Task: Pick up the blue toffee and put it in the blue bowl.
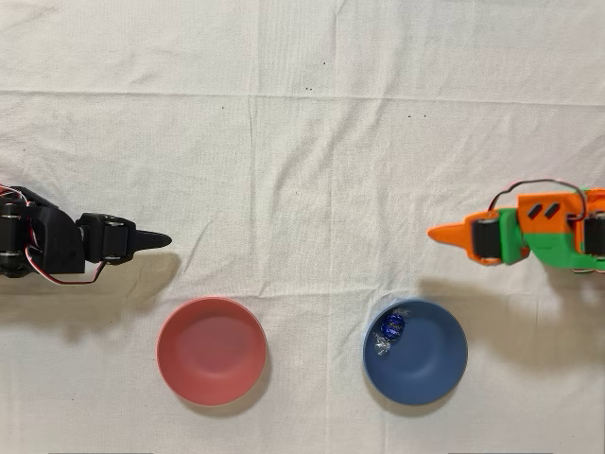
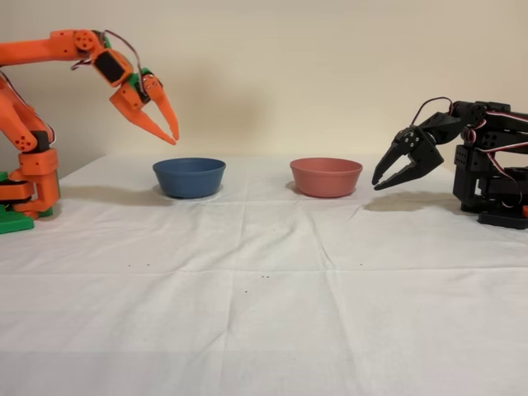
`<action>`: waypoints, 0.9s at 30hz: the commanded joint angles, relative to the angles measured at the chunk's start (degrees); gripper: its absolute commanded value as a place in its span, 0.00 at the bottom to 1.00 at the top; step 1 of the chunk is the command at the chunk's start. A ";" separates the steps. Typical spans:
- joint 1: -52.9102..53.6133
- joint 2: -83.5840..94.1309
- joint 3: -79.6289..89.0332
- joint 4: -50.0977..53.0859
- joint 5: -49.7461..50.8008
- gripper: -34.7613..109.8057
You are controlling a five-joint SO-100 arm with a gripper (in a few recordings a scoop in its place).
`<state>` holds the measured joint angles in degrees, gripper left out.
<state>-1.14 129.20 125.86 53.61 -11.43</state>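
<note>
Overhead view: blue toffee (image 1: 391, 327) in blue bowl (image 1: 430, 374), well apart frm end effector (image 1: 438, 232).

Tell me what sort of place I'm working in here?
Likely a tabletop robot test setup: a white cloth over a table, a plain wall, the blue bowl and a red-pink bowl.

I am looking straight down on the table (image 1: 302, 142) through the overhead view, from fairly high up. Through the fixed view I am looking level across it from near one long edge, facing the wall. Both are taking in the blue bowl (image 1: 416, 352) and the red-pink bowl (image 1: 211, 351), their left-right order reversing between views.
</note>
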 commanded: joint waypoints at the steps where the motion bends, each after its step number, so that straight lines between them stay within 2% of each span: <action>1: 1.93 8.61 4.39 -2.29 0.79 0.24; 14: 1.05 42.28 31.64 0.00 0.26 0.24; 27: 4.92 57.66 47.02 3.78 -3.43 0.24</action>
<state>2.72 182.81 172.09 55.99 -14.50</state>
